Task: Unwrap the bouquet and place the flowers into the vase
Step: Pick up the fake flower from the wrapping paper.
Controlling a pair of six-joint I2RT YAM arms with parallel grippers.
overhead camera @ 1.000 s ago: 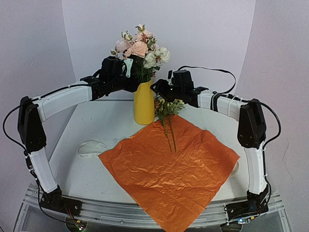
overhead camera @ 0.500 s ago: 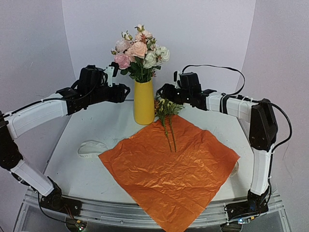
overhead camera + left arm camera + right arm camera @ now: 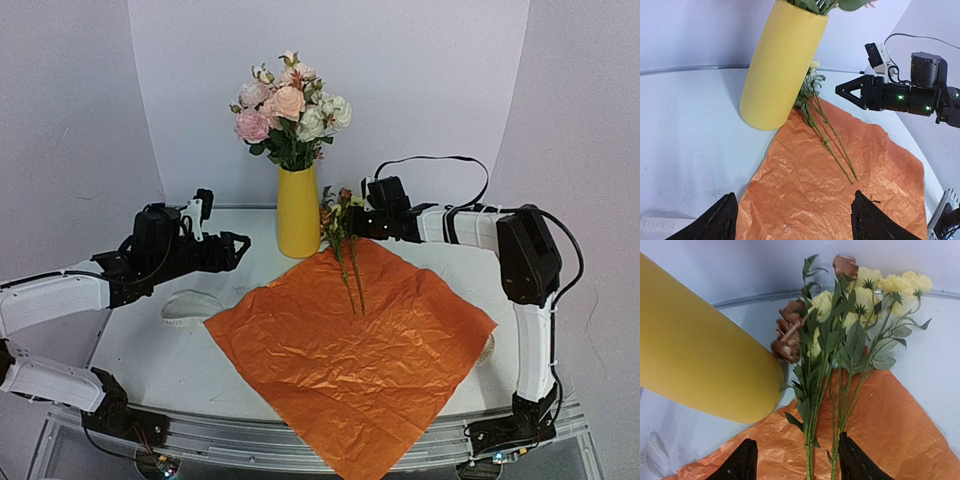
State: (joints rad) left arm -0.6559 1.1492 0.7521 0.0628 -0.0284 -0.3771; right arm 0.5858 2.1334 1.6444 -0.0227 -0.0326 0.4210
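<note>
Flowers down beside the vase, both claws released!

The flowers (image 3: 344,232) lie loose: thin green leafy stems, pale yellow and rust-brown blooms bunched just beside the foot of the yellow vase (image 3: 298,215) on the right arm's side, stems trailing away from the vase across the crinkled orange paper (image 3: 350,350). White and pink roses (image 3: 290,100) fill the vase. The right gripper (image 3: 797,460) hangs over the stems, fingers apart with a gap on either side; whether it touches them, I can't tell. The left gripper (image 3: 792,215) gapes wide, well off from the vase, holding nothing. The right wrist view cuts off the stem ends and the vase top. A white scrap (image 3: 188,305) on the vase's left-arm side is too indistinct to name.
</note>
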